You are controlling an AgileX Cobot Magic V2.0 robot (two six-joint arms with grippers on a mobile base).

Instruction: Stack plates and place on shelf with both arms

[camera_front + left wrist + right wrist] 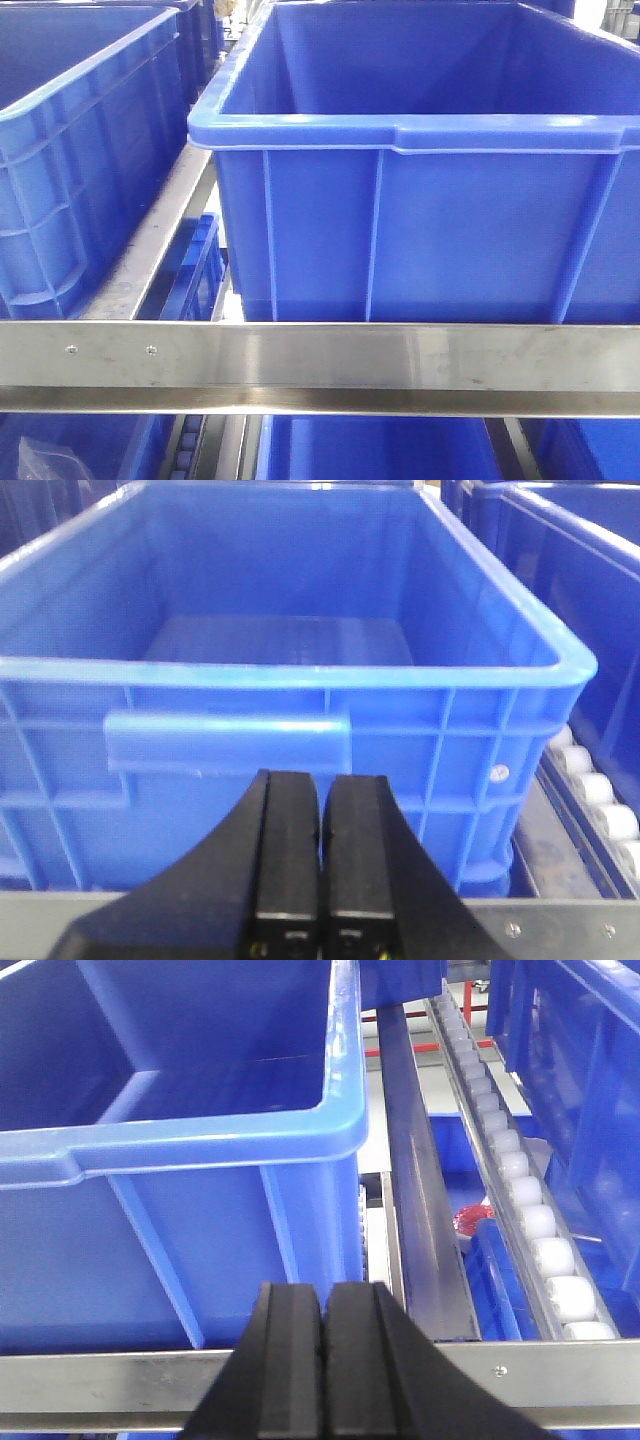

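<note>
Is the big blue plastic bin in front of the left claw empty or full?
Empty: the blue plastic bin shows only bare floor.

The left gripper [320, 880], black, sits at the bottom of the frame with its jaws nearly closed and nothing between them. Directly ahead stands a blue plastic crate [300, 670], its ribbed front wall and moulded handle facing the camera, its bare floor visible inside. A metal rail [560, 928] runs beneath. To the right, white rollers [590, 785] line the gap beside a second crate [580, 560].
</note>
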